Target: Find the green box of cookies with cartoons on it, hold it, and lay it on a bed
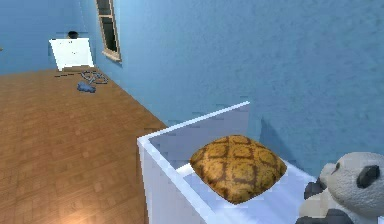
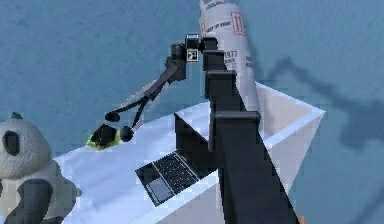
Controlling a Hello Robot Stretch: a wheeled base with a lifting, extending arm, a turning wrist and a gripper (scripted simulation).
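We've got wooden floorboards [image 1: 60, 130] with a soft sheen and matt painted walls [image 1: 260, 50]. The bed [image 1: 162, 182] looks smooth and matt, the cushion [image 1: 238, 167] rough cloth, the panda toy [image 1: 352, 185] plush.

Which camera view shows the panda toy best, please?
The arm side view: the panda shows its head, body and a leg there, though the picture's left edge cuts it. In the forward view the panda sits in the bottom right corner, cut by the edges: head and a dark paw.
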